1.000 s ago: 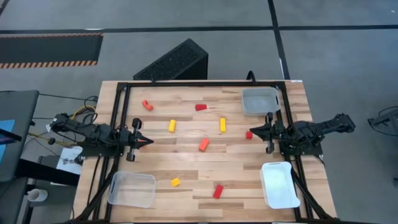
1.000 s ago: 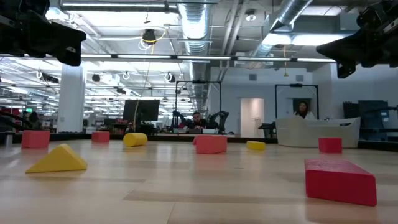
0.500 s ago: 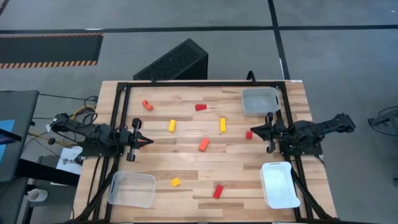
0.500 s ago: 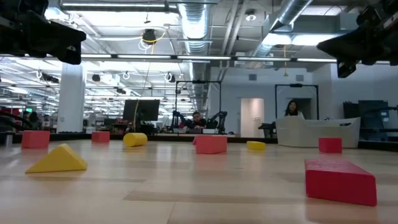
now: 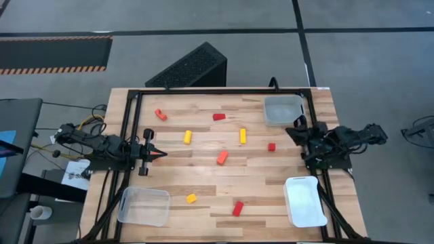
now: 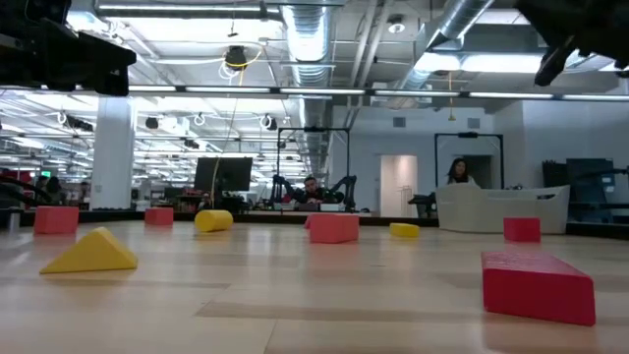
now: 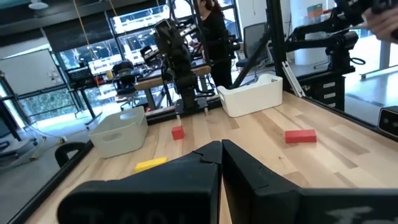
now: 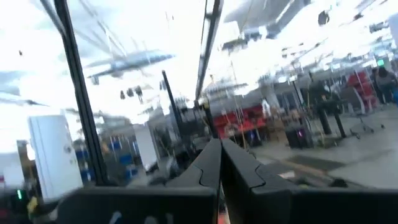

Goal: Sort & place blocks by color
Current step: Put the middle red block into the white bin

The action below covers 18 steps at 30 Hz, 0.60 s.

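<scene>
Several small blocks lie flat on the wooden table: a red-orange one, red ones, yellow ones and an orange one. My left gripper hovers shut at the table's left side, pointing right; its wrist view shows the shut fingers. My right gripper is shut at the right side, beside the grey tray, right of the small red block. Its wrist view shows only the room.
A grey tray stands at the far right, a clear tray at the near left, and a white tray at the near right. A black frame borders the table. A person stands in the room behind.
My right gripper has drawn back toward the table's right edge, away from the small red block, and has risen and tipped up. The blocks have kept their places.
</scene>
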Each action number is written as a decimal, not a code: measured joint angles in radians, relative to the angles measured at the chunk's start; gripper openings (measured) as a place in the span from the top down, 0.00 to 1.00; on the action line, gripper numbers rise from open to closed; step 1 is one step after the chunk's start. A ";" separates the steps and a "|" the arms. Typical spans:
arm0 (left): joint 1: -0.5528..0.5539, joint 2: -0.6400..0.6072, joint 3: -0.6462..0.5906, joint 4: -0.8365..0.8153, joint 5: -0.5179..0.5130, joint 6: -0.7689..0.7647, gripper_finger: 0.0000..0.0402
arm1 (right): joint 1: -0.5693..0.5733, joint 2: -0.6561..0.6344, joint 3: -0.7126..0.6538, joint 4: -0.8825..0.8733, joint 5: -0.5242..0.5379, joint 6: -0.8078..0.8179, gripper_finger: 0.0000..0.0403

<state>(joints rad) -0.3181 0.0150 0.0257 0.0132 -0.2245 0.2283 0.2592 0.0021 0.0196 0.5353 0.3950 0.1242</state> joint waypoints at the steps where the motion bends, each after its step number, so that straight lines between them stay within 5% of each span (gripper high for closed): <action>1: 0.000 0.000 0.000 0.000 0.000 0.000 1.00 | 0.000 0.000 0.000 0.023 0.000 0.000 0.92; 7: 0.000 0.000 0.000 0.000 0.000 0.000 1.00 | 0.000 0.008 0.059 -0.002 0.004 -0.076 0.92; 18: 0.000 0.000 0.000 0.000 -0.005 0.002 1.00 | -0.001 0.260 0.439 -0.608 0.239 0.001 0.90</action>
<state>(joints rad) -0.3180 0.0147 0.0254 0.0132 -0.2291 0.2298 0.2587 0.2626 0.4591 -0.0723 0.6341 0.1255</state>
